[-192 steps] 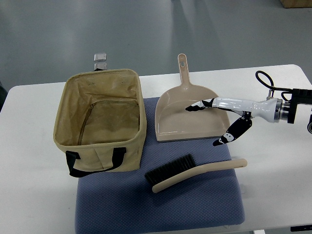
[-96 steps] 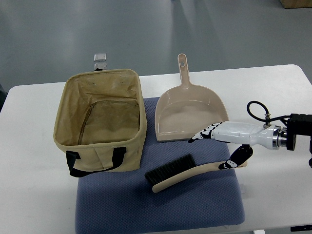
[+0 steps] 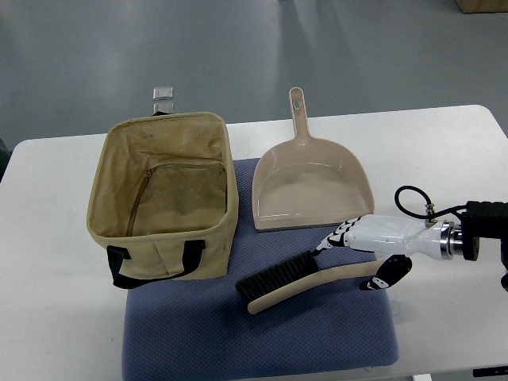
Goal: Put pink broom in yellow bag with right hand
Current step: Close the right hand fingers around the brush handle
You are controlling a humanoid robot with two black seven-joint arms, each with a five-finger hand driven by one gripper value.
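Right hand has dropped from over the dustpan a second ago down to the handle end of the pink broom. Half a second ago it was just reaching the handle tip; now it sits lower and further left. Fingers straddle the handle: the long ones lie above it near the bristles, the dark thumb tip is at the handle's far end. They are spread around the handle, not yet clamped — nothing gripped.

Broom lies flat on the blue mat, same spot and angle as before, black bristles pointing up-left, curved beige-pink handle running right. It is outside the yellow bag, just right of the bag's front corner.

Bag stands open on the mat's left part, black strap at its front, unchanged. Dustpan is unmoved — flat behind the broom, handle pointing away from the robot. A small metal clip sits behind the bag. All of it rests on the white table. Forearm comes in from the right edge with a black cable loop above the wrist. Left arm out of view.
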